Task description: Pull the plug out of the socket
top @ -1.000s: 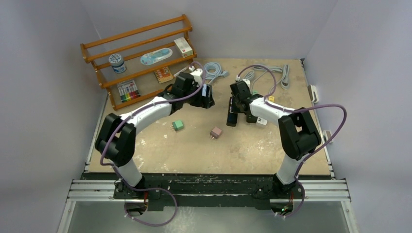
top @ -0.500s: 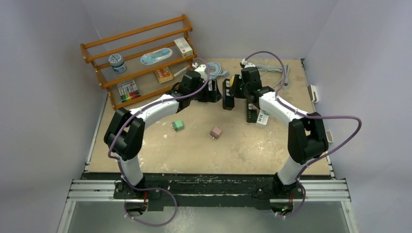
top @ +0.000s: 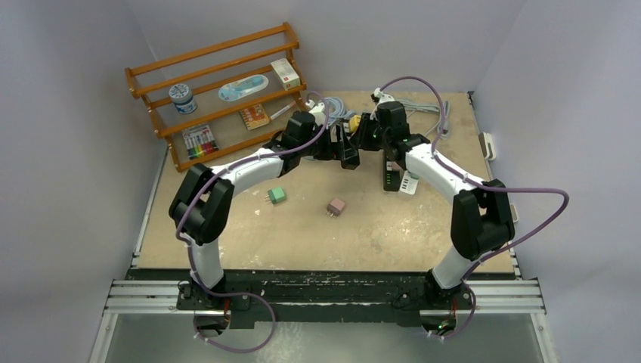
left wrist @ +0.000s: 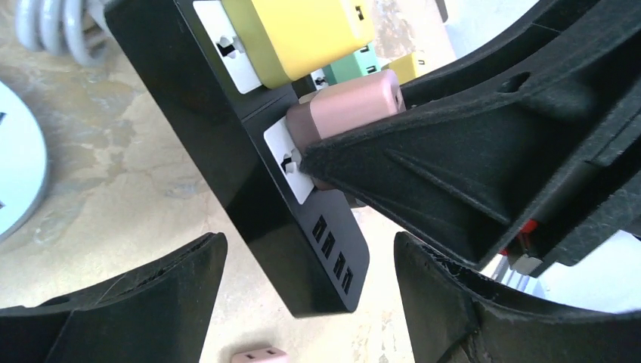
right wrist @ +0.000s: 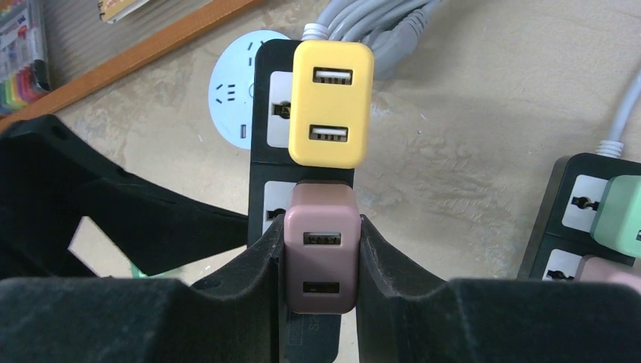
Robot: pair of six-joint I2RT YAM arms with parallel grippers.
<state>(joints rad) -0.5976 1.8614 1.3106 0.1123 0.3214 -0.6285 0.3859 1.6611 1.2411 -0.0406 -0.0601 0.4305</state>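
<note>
**A:** Where is the plug sitting, and how should this step be done?

**B:** The pink plug is sitting in the black strip, just beside the yellow plug. The right gripper is clamping its two sides. The left gripper is standing with jaws apart around the strip's free end. It should be closing there first, so the pull is running straight along the pins.

**A:** What is being counted?

**B:** Two plugs on this strip. Two are lying loose on the surface: a green plug and a loose pink plug. A second strip, cropped, is possibly carrying two more.
</note>
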